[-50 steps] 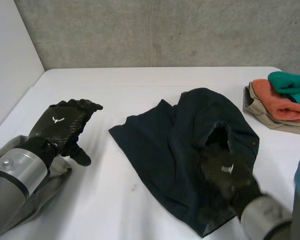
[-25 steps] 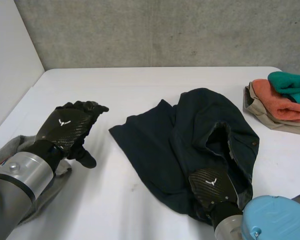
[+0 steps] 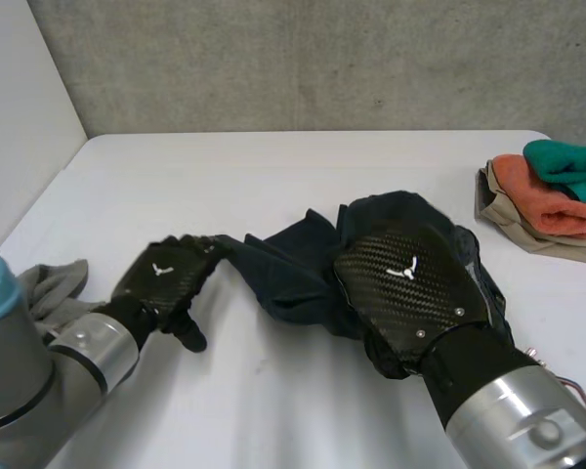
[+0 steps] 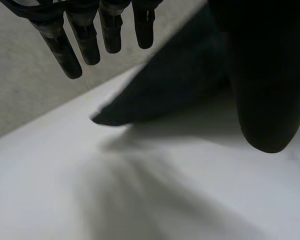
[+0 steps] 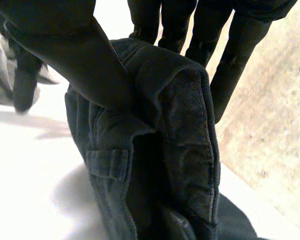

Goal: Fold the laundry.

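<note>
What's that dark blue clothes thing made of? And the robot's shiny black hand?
The dark garment looks like denim, matte and sturdy: a fine diagonal weave, stitched seams and what may be a belt loop. The right hand looks shelled in glossy carbon fibre: a tiny checkered weave catches the light.

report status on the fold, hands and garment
Right robot hand shut on the dark garment, cloth bunched. Left robot hand open at its left corner. Folded stack and grey cloth off to the sides, not in the way.
</note>
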Tool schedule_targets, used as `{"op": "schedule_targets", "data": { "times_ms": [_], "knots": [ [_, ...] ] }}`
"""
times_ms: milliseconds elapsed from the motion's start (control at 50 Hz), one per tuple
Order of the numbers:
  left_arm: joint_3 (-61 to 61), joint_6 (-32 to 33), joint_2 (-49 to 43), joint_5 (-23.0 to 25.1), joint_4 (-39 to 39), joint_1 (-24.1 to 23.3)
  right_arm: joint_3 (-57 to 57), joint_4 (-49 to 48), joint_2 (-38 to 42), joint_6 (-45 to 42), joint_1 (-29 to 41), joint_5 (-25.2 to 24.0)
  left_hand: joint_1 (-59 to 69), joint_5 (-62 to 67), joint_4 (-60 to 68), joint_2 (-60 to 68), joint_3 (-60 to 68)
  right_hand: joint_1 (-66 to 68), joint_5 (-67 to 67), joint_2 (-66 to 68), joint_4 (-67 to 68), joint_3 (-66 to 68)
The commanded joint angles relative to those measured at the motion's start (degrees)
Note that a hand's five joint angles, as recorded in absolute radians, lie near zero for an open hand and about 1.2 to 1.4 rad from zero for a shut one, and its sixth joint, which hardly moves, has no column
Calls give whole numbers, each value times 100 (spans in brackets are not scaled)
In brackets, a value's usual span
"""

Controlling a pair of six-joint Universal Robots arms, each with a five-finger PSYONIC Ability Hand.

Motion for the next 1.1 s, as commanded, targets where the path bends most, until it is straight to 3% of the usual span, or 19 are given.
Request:
{"op": "schedule_targets", "data": {
  "times_ms": [20,200,260,440,540,700,840,900,920,980,1100],
  "knots": [
    [207,-32,-883,-73,607,-100,-85,47,-292,19,174,-60,-113,-271,-155,-171,-206,1814,1258,1397,1146,1231],
    [453,-313,-1622,-838,1399,-574,-15,108,-521,80,235,-271,-94,-251,-136,-151,-187,1814,1258,1397,1146,1231],
    [418,-304,-1640,-996,1496,-680,20,117,-521,107,174,-262,866,708,824,808,773,1814,1258,1397,1146,1231],
    [49,-313,-735,-1278,1610,-241,117,64,-442,98,-55,-297,1187,1029,1145,1129,1094,1814,1258,1397,1146,1231],
    [-83,-357,-181,-1016,1646,294,82,91,-442,81,-28,-323,667,510,625,610,574,1814,1258,1397,1146,1231],
    [83,-182,-759,188,1251,156,64,91,-494,63,-28,-499,-41,-199,-83,-99,-134,1814,1258,1397,1146,1231],
    [636,170,-1682,-72,1030,-266,64,143,-617,80,-239,-789,75,-82,33,18,-18,1814,1258,1397,1146,1231],
    [883,249,-1903,-336,995,-320,55,213,-714,80,-327,-886,1298,1141,1256,1241,1205,1814,1258,1397,1146,1231],
    [1014,267,-1964,-529,969,-320,47,275,-775,63,-388,-947,3403,3245,3360,3345,3310,1814,1258,1397,1146,1231],
    [1130,241,-1842,-697,951,-276,3,372,-855,37,-520,-1009,6879,6721,6837,6821,6786,1814,1258,1397,1146,1231],
    [955,197,-534,-549,820,-92,-401,661,-732,-525,-1354,-1123,6887,6729,6845,6829,6794,1814,1258,1397,1146,1231]
  ]
}}
